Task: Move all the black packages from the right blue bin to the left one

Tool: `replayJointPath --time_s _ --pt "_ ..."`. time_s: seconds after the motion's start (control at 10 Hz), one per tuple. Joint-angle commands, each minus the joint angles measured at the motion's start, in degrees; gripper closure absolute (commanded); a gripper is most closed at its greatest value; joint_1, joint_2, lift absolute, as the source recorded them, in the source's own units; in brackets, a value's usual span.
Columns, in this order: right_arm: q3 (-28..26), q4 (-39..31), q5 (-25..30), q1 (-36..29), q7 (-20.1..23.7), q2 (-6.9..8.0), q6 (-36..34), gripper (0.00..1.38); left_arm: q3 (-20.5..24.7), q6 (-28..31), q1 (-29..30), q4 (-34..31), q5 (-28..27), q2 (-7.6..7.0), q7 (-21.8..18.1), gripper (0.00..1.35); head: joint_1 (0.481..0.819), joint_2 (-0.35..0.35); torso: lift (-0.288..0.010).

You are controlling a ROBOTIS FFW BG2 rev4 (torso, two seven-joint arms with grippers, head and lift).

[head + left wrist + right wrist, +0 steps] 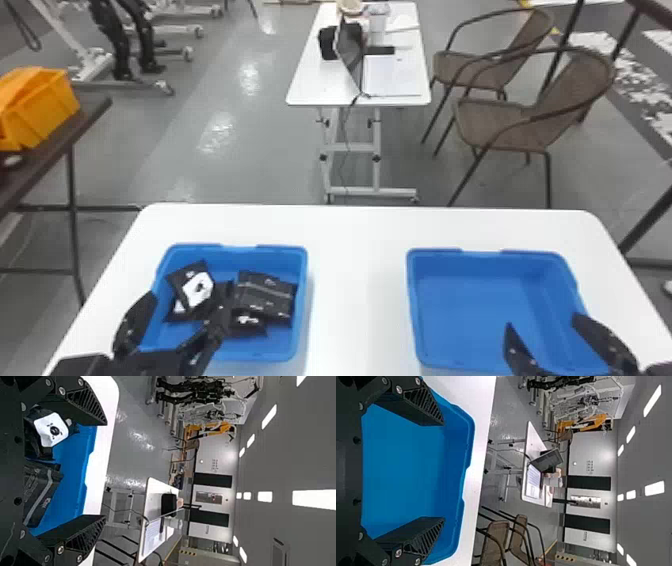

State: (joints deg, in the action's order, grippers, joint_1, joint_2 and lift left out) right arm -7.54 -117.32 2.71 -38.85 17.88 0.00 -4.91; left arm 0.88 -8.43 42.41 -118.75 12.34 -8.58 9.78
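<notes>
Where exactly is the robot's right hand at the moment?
In the head view, the right hand is at the lower right, its fingers apart over the near part of the right blue bin.

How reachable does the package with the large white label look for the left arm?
Probably yes: the left gripper is open at the left blue bin, and that package lies on top, nothing covering it.

Robotics lab | black robot limbs (115, 40) | wheeled frames (92, 65) | 2 woven chairs (500, 125)
</notes>
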Motion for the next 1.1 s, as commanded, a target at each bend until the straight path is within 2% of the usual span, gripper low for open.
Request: replayJointPath --time_s 0.0,0.5,0.6,0.7,0.8,0.9,1.0 --pt "-0.02 0.07 0.02 0.01 0.05 0.05 -0.01 0.17 0.00 -0.01 -0.05 0.01 0.06 0.05 -0.12 0.20 0.695 0.078 -0.040" --pt "-0.02 0.07 -0.07 0.09 0.31 0.05 -0.01 0.17 0.09 -0.53 -0.22 0.54 0.32 0.05 -0.56 0.20 0.695 0.079 -0.040" --pt "-0.02 0.07 -0.07 0.18 0.40 0.05 -0.01 0.17 0.09 -0.62 -0.49 1.16 1.99 0.05 -1.43 0.18 0.695 0.079 -0.040" --pt "0.07 0.16 -0.07 0.18 0.49 0.05 -0.01 0.17 -0.88 -0.18 -1.98 3.53 8.84 0.05 -3.54 0.17 0.695 0.078 -0.040" --pt "-0.02 0.25 -0.16 0.36 0.67 0.05 -0.01 0.17 -1.32 -2.03 -2.77 5.20 9.99 0.32 -4.60 0.17 0.695 0.070 -0.040" --pt "-0.02 0.25 -0.16 0.36 0.67 0.05 -0.10 0.17 -0.53 -2.82 -3.83 5.46 8.76 0.23 -7.06 0.17 0.695 0.061 -0.040" --pt "-0.02 0.25 -0.16 0.36 0.67 0.05 -0.19 0.17 -0.44 -2.64 -6.29 7.13 10.87 -0.04 -11.54 0.17 0.695 0.053 -0.040"
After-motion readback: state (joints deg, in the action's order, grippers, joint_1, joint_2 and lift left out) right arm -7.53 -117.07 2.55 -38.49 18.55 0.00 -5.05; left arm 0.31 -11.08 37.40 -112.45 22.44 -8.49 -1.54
